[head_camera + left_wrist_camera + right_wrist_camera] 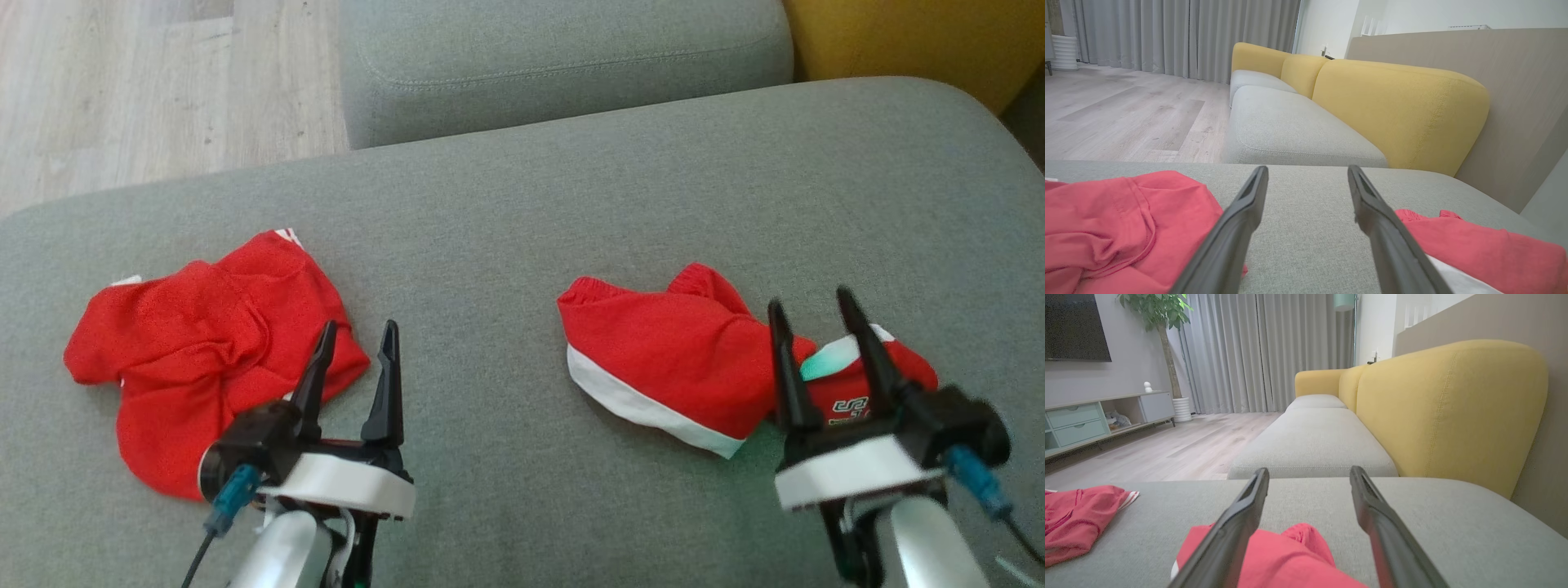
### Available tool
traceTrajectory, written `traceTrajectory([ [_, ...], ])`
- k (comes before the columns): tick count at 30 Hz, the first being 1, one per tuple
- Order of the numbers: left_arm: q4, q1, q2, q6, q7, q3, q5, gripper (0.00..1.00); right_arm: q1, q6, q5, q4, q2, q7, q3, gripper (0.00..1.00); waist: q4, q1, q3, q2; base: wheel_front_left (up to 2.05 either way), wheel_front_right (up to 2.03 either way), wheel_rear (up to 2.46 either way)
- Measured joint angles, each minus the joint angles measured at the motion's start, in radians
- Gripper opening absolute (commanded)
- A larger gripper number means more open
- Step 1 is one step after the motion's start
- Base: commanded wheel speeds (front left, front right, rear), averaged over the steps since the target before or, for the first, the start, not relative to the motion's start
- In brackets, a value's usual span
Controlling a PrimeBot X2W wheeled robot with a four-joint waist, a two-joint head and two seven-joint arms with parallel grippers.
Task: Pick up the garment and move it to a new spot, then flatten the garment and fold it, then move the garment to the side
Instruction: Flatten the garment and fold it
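2 red garments on the grey sofa cushion.

- white-banded garment: loose, twisted heap with a white band along its near edge. It lies on the robot's right half of the cushion.
- crumpled garment: loose heap on the left half, well apart from the other.
- right end effector: fingers spread wide, gripping nothing. It sits over the right end of the white-banded garment; can't tell if the tips touch cloth.
- left end effector: also spread wide and empty. It is just beside the crumpled garment's right edge, pointing over the bare cushion between the 2 pieces.

Progress, my read: the white-banded garment is still crumpled, not yet flattened or folded. The other one looks unstarted, so pick, relocate, flatten, fold and shift aside are all left if it's in scope.
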Motion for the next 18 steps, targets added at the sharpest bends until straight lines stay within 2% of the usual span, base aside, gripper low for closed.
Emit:
traceTrajectory([
  [6, 0.006, 0.005, -0.005, -0.002, 0.000, 0.002, 0.011, 1.00, 0.055, 0.000, -0.026, 0.013, -0.001, -0.007, 0.056, 1.00, 0.011, 0.0000, -0.009, 0.0000, 0.00, 0.00, 0.00],
  [13, 0.016, 0.006, -0.011, -0.010, 0.000, 0.008, 0.018, 1.00, 0.118, 0.000, -0.128, 0.094, 0.000, 0.087, 0.163, 1.00, 0.035, 0.0000, -0.020, 0.0000, 0.00, 0.00, 0.00],
  [18, 0.021, 0.008, -0.017, -0.018, 0.000, 0.009, 0.026, 1.00, 0.109, 0.000, -0.217, 0.172, -0.001, 0.140, 0.158, 1.00, 0.051, 0.0000, -0.025, 0.0000, 0.00, 0.00, 0.00],
])
